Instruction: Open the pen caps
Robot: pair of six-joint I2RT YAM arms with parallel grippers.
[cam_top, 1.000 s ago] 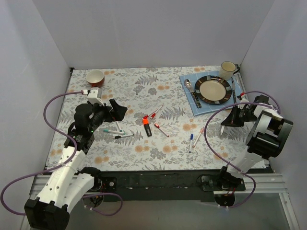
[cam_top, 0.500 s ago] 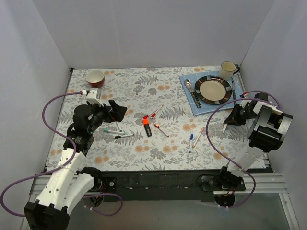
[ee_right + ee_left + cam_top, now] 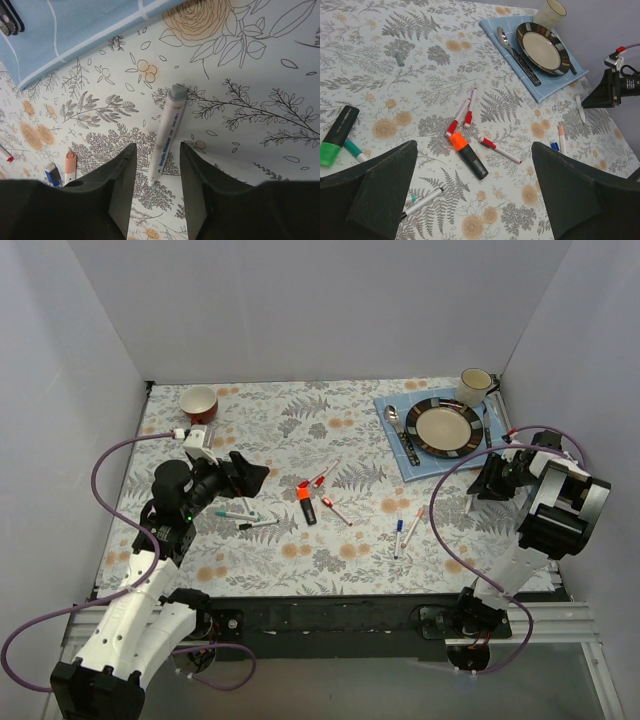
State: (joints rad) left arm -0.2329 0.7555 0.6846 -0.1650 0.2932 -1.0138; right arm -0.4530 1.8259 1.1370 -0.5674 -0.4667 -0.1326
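Top external: floral tablecloth (image 3: pixel 300 430), white walls (image 3: pixel 320 310); left claw (image 3: pixel 246 470), right claw (image 3: pixel 478 488) gape empty.

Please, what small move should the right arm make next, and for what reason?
Probably lift the right gripper straight up, off the white pen. Its fingers stand apart on both sides of the pen without touching it, and the pen lies flat on the table, so nothing is held. A peach-capped pen lying close by seems the next target.

Wide-spread fingers (image 3: pixel 375 195) frame scattered pens (image 3: pixel 470 160) — plate (image 3: pixel 540 47) beyond.
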